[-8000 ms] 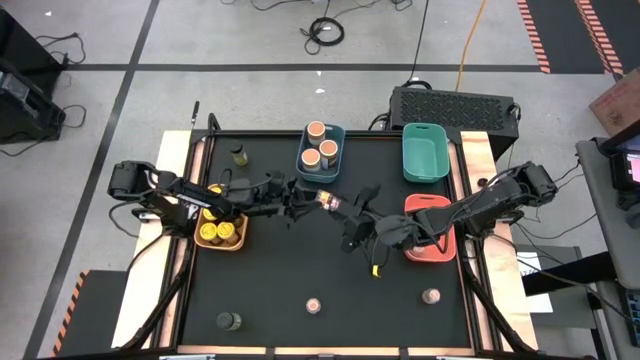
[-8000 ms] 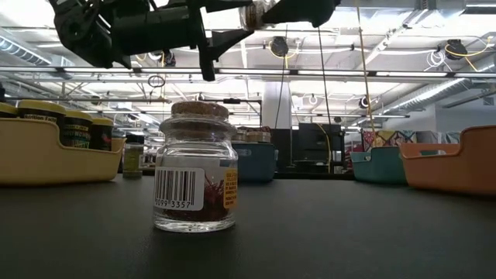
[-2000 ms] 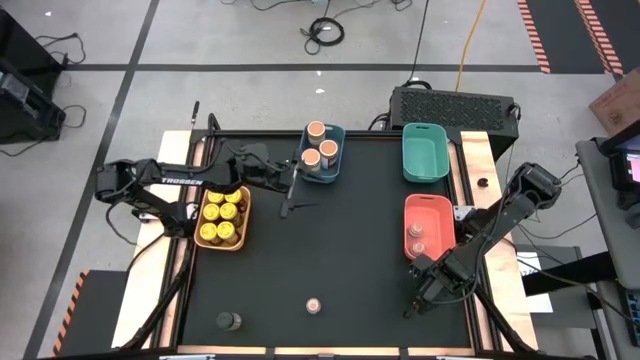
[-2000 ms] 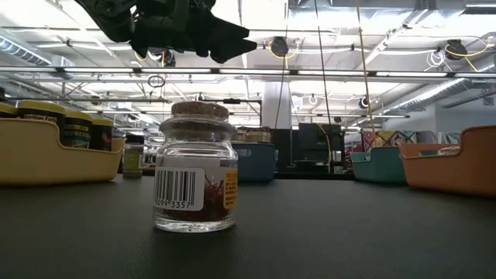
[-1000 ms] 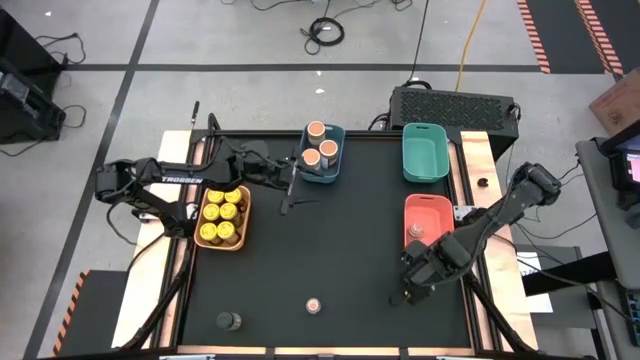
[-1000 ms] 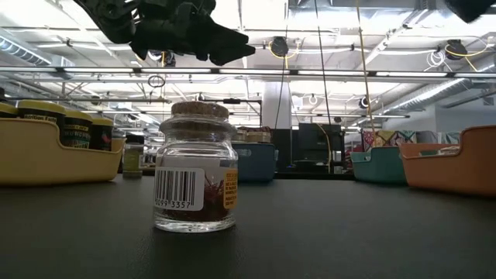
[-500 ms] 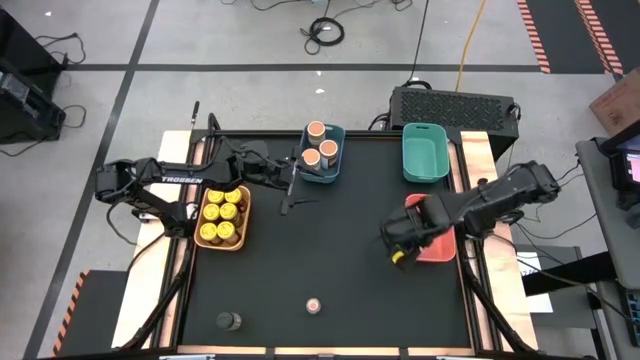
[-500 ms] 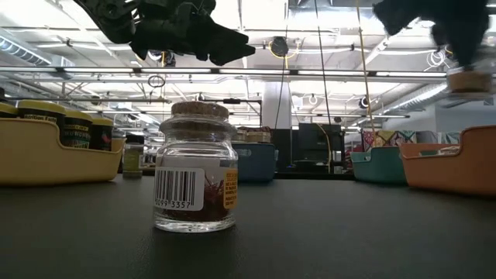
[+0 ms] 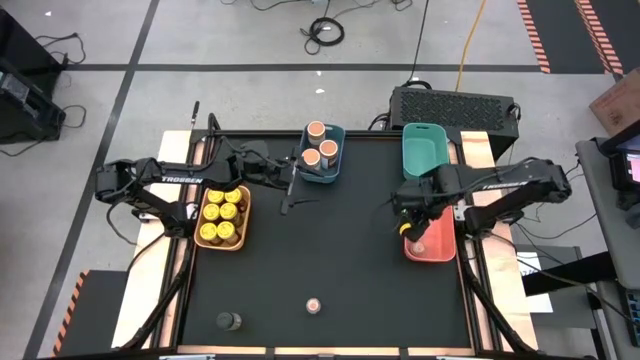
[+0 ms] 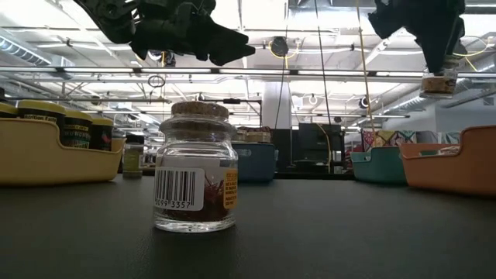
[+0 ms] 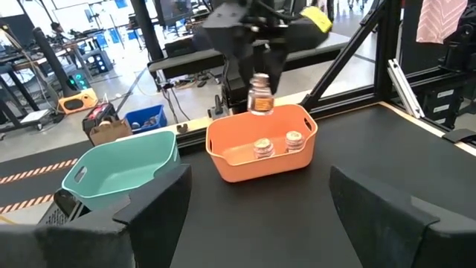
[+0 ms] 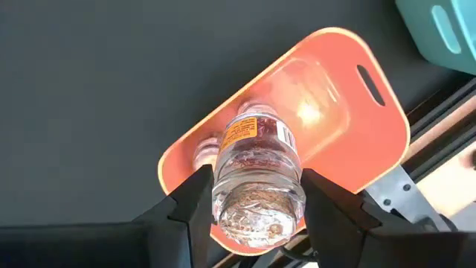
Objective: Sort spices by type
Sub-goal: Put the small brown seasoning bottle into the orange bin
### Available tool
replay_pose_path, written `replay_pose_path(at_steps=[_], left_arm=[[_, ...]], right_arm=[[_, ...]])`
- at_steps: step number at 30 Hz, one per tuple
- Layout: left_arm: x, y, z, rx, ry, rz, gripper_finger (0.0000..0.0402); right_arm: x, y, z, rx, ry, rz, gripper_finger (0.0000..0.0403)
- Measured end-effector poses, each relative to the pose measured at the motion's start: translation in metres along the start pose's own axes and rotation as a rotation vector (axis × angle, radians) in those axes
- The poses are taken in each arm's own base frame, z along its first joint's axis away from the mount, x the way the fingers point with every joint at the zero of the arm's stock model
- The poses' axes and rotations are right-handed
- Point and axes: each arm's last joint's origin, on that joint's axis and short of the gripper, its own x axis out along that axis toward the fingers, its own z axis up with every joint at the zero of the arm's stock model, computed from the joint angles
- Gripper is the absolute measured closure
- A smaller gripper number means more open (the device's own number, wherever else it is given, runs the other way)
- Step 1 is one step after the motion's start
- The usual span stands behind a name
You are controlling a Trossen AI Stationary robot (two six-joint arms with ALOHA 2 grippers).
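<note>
Held jar: cork end visible in right wrist view, label only partly shown. Jars in red bin mostly hidden behind held jar. Left hand cut off by top edge in low view. Yellow bin cut off at left edge.

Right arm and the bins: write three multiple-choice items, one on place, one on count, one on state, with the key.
1. The right tool hangs over which bin?
A. the red bin
B. the teal bin
C. the yellow bin

2. How many jars stand in the blue bin?
A. one
B. three
C. six

3. What is the right tool doing?
A. open and empty
B. resting on the table
C. shut on a small glass jar

Key: 1 A, the right wrist view shows the red bin right beneath; 2 B, the high view shows three tan tops; 3 C, its fingers press both sides of the jar.
</note>
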Motion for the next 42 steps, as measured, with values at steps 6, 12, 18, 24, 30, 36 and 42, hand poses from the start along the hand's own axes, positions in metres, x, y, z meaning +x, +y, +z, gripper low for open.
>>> replay_pose_path(at_steps=[6,12,18,24,30,36,42], left_arm=[[0.000,0.000,-0.001,-0.003,0.006,-0.002,0.0081],[0.000,0.000,-0.002,-0.010,0.019,-0.004,0.0081],[0.000,0.000,-0.002,0.014,0.019,-0.003,0.0081],[0.000,0.000,-0.003,0.012,0.024,-0.005,0.0081],[0.000,0.000,-0.003,0.012,0.026,-0.005,0.0081],[0.000,0.000,-0.003,0.012,0.026,-0.005,0.0081],[0.000,0.000,-0.003,0.012,0.026,-0.005,0.0081]], right_arm=[[0.009,-0.028,-0.001,0.081,-0.006,0.010,0.0243],[0.024,-0.049,-0.009,0.128,-0.028,0.046,0.0243],[0.045,-0.059,-0.013,0.165,-0.004,0.034,0.0243],[0.062,-0.060,-0.010,0.158,0.023,0.049,0.0243],[0.074,-0.063,-0.010,0.168,0.050,0.053,0.0243],[0.079,-0.062,-0.007,0.176,0.031,0.067,0.0243],[0.088,-0.062,-0.007,0.176,0.031,0.068,0.0243]])
